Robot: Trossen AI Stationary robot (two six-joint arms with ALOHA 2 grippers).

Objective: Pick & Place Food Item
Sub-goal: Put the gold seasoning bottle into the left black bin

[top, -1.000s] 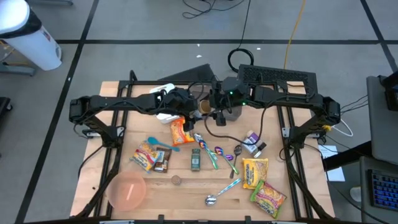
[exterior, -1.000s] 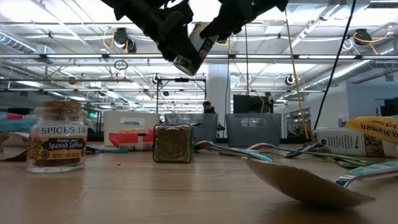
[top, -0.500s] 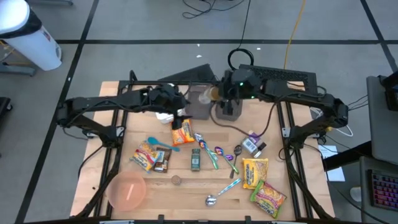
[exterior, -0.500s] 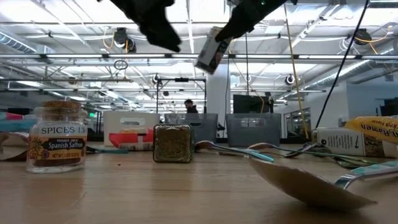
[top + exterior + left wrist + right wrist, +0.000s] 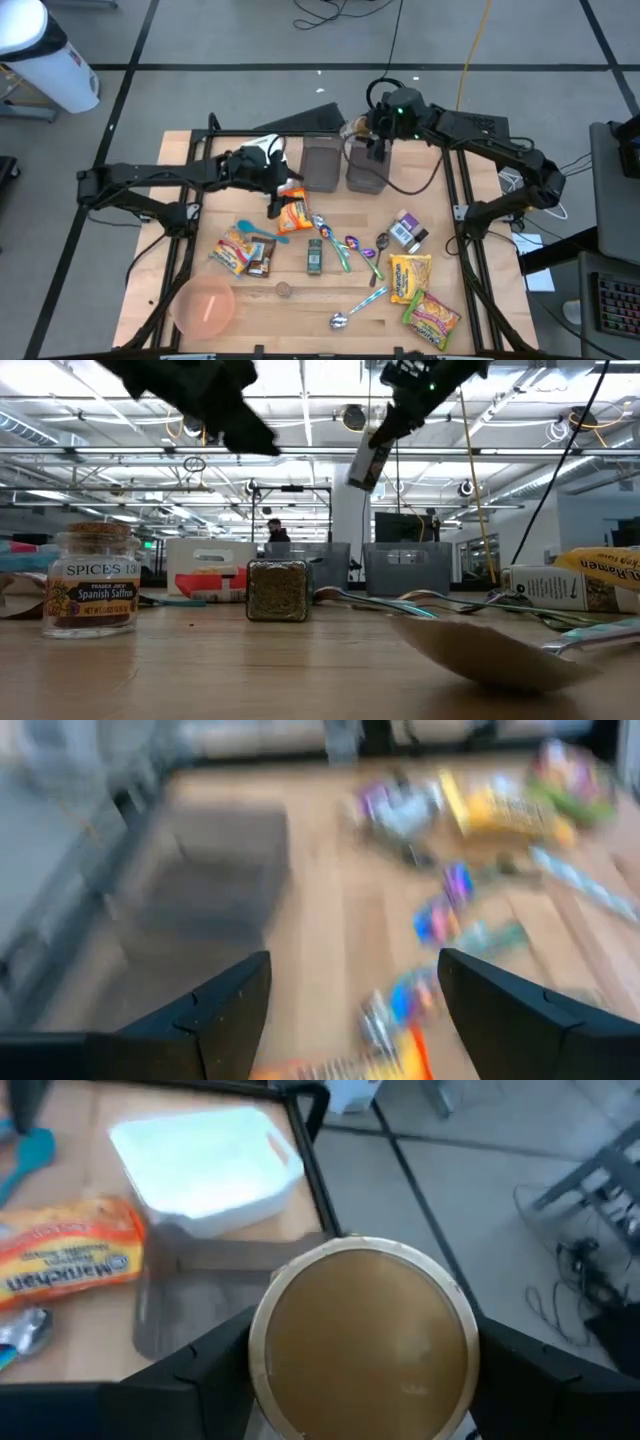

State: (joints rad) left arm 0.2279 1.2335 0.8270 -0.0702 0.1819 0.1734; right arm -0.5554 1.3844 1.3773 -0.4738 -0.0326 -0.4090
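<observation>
Jar (image 5: 365, 1342) is held between the fingers of the right claw (image 5: 366, 137), its gold lid filling the right wrist view. The claw is raised high over the far edge of the table (image 5: 300, 300), and in the low view the jar (image 5: 367, 463) is seen tilted in the air. Directly beneath this claw stand two grey bins (image 5: 343, 165), side by side with a small gap between them. Past the claw's fingers a white tray (image 5: 205, 1168) and an orange noodle packet (image 5: 65, 1255) are seen beside the bins.

The left claw (image 5: 275, 180) is spread wide and holds nothing; its two dark fingers (image 5: 215, 1010) stand well apart. It hangs above the table, just beside the white tray and the orange packet. Ahead of this claw, spoons (image 5: 350, 255), small packets (image 5: 240, 250) and a pink bowl (image 5: 205, 305) are scattered, well apart from the bins.
</observation>
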